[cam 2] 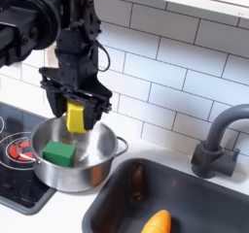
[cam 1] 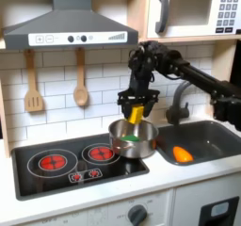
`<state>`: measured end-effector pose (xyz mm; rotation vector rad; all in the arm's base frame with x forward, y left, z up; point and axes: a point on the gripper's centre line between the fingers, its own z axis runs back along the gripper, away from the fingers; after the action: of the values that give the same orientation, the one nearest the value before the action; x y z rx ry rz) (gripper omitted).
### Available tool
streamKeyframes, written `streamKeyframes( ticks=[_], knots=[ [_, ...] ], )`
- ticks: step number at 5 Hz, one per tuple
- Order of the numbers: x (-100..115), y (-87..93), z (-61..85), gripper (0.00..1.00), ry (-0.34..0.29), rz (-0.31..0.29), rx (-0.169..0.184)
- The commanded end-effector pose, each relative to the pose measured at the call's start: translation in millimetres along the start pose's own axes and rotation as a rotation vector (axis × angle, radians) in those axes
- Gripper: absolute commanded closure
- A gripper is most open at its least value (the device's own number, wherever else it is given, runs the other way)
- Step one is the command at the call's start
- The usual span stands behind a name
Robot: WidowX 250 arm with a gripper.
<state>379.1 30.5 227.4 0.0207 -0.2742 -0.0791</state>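
My gripper (cam 1: 137,108) (cam 2: 76,114) is shut on a yellow block (cam 1: 136,115) (cam 2: 77,116) and holds it in the air just above a silver pot (cam 1: 133,141) (cam 2: 84,175). The pot stands at the stove's right edge in both exterior views. A green block (cam 2: 58,153) lies inside the pot, at its left in the second exterior view; in the first exterior view the green block (cam 1: 132,134) shows under the yellow one. The black arm reaches in from the first exterior view's right.
A black stovetop (cam 1: 66,161) with two red burners lies left of the pot. To the right is a dark sink (cam 1: 209,141) (cam 2: 195,203) holding an orange carrot (cam 1: 182,154) (cam 2: 156,221), with a grey faucet (cam 2: 217,145) behind. Wooden utensils (cam 1: 80,77) hang on the tiled wall.
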Motion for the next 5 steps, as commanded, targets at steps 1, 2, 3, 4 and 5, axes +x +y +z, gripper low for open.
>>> streamKeyframes(
  ticks=[1,2,3,4,5],
  knots=[
    [-9.6,11.3,8.5,1.00,-0.002,0.083,0.045],
    [-19.2,15.6,8.9,1.00,0.009,0.113,0.057],
    [-29.3,28.0,3.8,1.00,0.029,0.153,0.086],
    [-38.4,35.6,-2.2,1.00,0.040,0.181,0.101],
    [-41.5,41.4,-5.6,1.00,0.047,0.198,0.109]
  ],
)
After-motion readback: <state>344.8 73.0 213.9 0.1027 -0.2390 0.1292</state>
